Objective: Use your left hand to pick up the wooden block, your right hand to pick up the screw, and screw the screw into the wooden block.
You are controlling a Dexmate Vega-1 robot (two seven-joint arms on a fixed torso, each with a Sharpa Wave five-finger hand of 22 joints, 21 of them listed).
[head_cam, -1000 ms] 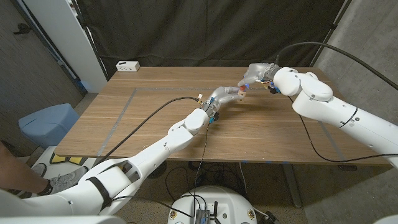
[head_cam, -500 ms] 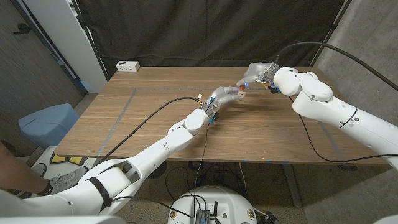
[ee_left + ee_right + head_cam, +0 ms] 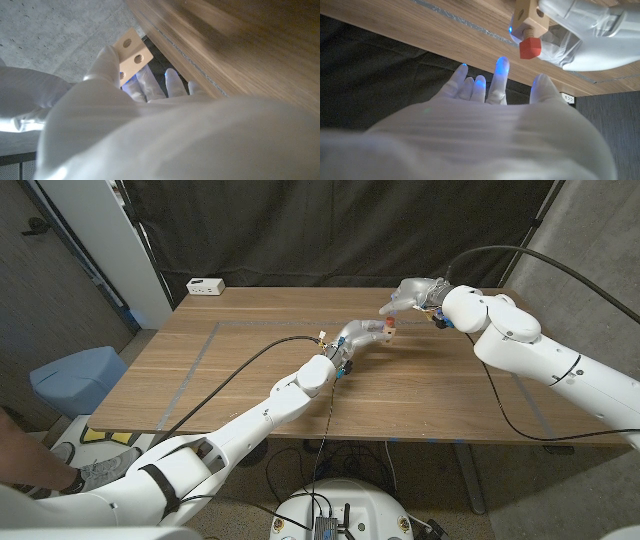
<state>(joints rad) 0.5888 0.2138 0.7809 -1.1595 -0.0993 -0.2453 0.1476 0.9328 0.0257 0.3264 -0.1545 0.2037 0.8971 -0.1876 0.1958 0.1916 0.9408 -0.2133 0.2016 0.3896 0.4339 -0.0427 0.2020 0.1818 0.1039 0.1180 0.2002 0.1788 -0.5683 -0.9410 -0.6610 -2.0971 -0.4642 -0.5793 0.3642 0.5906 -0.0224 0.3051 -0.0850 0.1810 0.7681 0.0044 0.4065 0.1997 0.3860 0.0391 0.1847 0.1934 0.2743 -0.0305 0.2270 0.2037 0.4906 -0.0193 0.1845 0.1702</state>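
Left robot hand (image 3: 362,335): grips the block (image 3: 385,330), lifted off the table (image 3: 200,370) toward the middle of its far half; in the left wrist view the block (image 3: 132,51) is pinched at the fingertips, three holes showing.
Right robot hand (image 3: 410,293): hovers just beyond the block, toward the middle of the table's far half, fingers spread and holding nothing; the right wrist view shows the fingers (image 3: 501,75) apart, clear of the block.
Screw (image 3: 530,48): its red head sticks out from the block (image 3: 529,17), just beside the left hand (image 3: 585,40); from the head view it is only a small red dot at the block's end.
Done: block picked up; screw is seated in the block, and the right hand has let go of it.
Left: how deep the screw sits is hard to judge, as only part of the shank shows; the head seems a little proud, so a few more turns may be needed, or the job may be about finished.
Also on table: a white box (image 3: 205,285) at the far left corner, and a cable (image 3: 240,370) running along the left arm.
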